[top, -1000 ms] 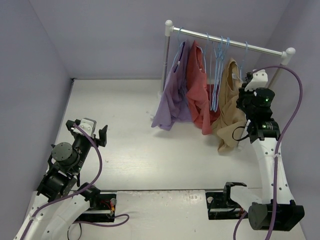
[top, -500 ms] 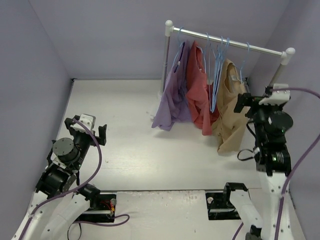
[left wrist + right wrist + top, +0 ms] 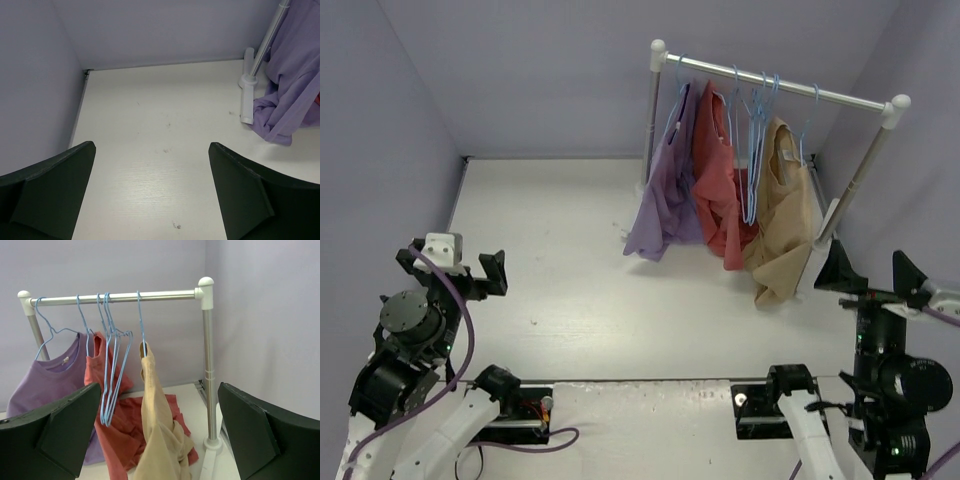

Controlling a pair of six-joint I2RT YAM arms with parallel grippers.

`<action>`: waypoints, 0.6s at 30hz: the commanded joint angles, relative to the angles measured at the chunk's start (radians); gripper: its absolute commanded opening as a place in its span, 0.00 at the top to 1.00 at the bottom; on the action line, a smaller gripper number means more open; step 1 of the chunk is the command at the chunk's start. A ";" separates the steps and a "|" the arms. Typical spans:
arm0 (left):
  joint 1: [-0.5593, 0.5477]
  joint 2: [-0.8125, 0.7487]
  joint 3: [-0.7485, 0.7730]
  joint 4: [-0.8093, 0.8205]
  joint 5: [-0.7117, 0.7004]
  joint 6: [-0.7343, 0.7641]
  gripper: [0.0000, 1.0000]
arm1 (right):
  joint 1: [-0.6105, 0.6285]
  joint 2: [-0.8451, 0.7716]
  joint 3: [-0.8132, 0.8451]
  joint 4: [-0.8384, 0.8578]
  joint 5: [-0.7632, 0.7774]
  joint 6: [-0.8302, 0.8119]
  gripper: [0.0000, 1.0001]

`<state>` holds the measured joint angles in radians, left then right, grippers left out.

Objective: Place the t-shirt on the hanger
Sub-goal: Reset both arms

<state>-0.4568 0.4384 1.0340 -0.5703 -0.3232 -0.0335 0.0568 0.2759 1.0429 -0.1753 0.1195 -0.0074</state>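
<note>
Two claws gape wide: left claw (image 3: 151,146) near-left above the white bench (image 3: 570,300), right claw (image 3: 159,386) near-right. The tan wrinkled fabric t-shirt (image 3: 157,425) hangs from a light-blue wire hanger (image 3: 138,315), far right on the silver metal rail (image 3: 790,88).

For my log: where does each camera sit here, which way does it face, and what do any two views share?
Top external: above and behind the bases, looking down on the table and rack; both arms show, left gripper and right gripper open.
Left wrist: on the left arm, facing the far-left corner; its fingers low in frame, purple shirt at the right edge.
Right wrist: facing the rack head-on; its fingers flank the tan t-shirt hanging from a hanger.
Shared: both wrist views catch the purple shirt.
</note>
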 commanded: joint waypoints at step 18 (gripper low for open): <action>0.004 -0.077 0.031 -0.129 0.000 -0.091 0.06 | 0.055 -0.091 0.003 -0.033 0.120 -0.025 0.00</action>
<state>-0.4568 0.3415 1.0538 -0.7284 -0.3305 -0.1008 0.1038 0.1471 1.0264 -0.2737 0.2107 -0.0210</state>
